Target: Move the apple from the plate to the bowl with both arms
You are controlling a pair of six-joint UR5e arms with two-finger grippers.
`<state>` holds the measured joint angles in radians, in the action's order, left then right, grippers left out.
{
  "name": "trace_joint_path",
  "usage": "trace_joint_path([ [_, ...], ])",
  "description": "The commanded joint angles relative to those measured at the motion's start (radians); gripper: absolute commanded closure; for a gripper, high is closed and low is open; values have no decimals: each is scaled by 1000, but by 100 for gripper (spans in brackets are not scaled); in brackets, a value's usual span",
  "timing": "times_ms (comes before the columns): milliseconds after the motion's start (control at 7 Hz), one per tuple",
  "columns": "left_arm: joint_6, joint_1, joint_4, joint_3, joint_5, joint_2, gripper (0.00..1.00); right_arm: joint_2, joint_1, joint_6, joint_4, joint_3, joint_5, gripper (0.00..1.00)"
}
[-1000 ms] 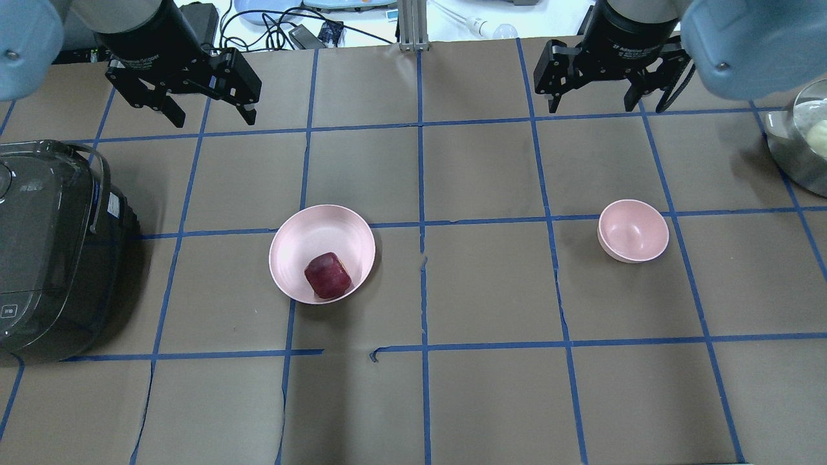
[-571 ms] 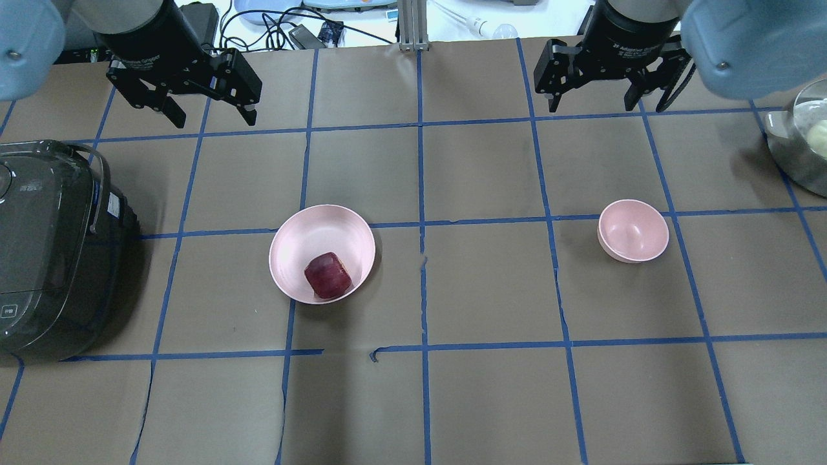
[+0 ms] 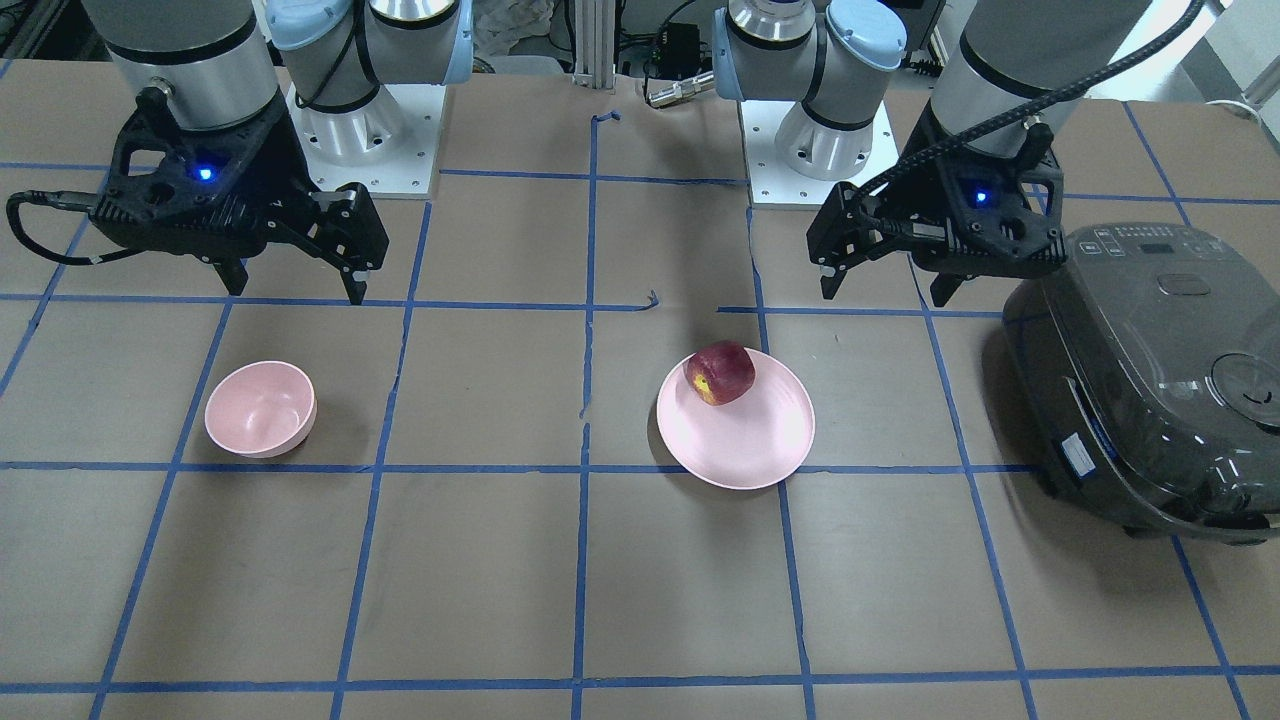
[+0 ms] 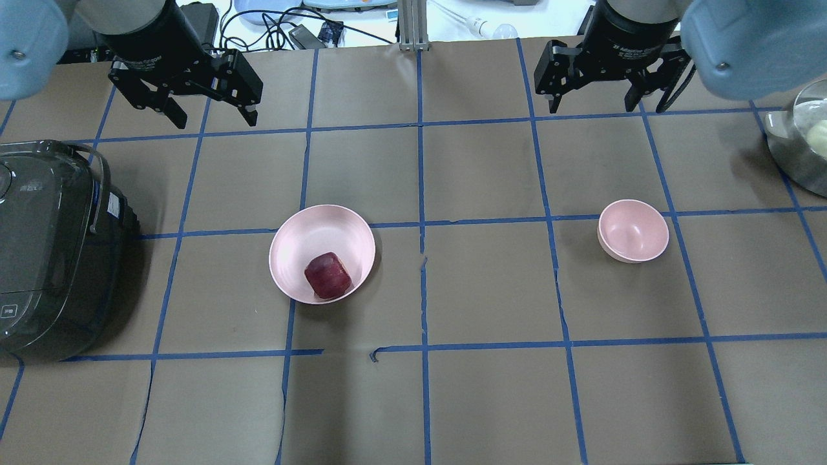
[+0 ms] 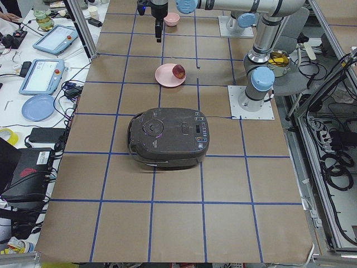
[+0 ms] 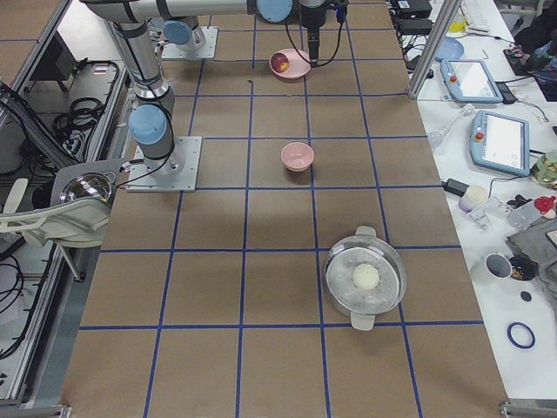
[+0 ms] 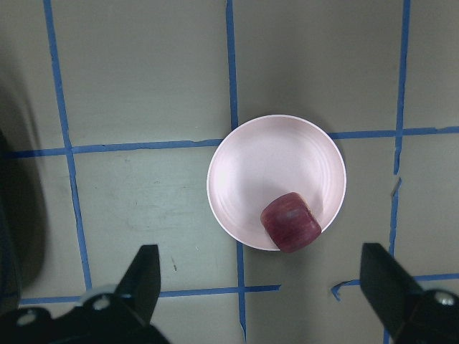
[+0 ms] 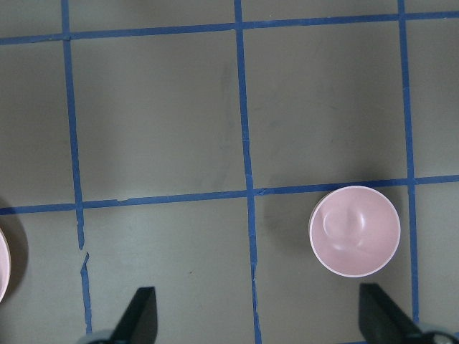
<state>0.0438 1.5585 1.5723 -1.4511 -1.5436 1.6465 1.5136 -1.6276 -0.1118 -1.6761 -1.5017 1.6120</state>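
Note:
The dark red apple (image 4: pixel 328 276) lies on the near edge of the pale pink plate (image 4: pixel 310 236), left of the table's middle; it shows its yellow patch in the front view (image 3: pixel 718 372) and sits low in the left wrist view (image 7: pixel 290 222). The small pink bowl (image 4: pixel 633 230) stands empty to the right, also in the right wrist view (image 8: pixel 354 231). My left gripper (image 4: pixel 213 119) hangs open and empty high at the far left, well away from the plate (image 3: pixel 745 435). My right gripper (image 4: pixel 594 105) hangs open and empty at the far right, beyond the bowl (image 3: pixel 260 408).
A dark rice cooker (image 4: pixel 52 245) stands at the left edge, close to the plate. A steel pot (image 4: pixel 804 139) with a pale ball in it sits at the right edge. Blue tape lines cross the brown table cover.
The left gripper, apple, plate, bowl and right gripper stay as they were.

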Motion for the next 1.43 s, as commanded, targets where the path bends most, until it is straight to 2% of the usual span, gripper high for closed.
trace_joint_path([
  [0,7,0,-5,-8,-1,-4,0,0,0,0,1,0,0,0],
  [571,1,8,-6,-11,0,-1,0,0,0,0,1,0,0,0],
  [714,-13,53,-6,-40,5,13,0,0,0,1,-1,0,0,0],
  [857,-33,121,-79,-117,-4,30,0,0,0,1,-1,0,-1,0],
  [1000,-76,138,-201,-241,-3,30,0,0,0,0,-2,0,-3,0],
  [1286,-202,134,-540,-476,-6,51,0,0,0,1,-2,0,-1,0],
])
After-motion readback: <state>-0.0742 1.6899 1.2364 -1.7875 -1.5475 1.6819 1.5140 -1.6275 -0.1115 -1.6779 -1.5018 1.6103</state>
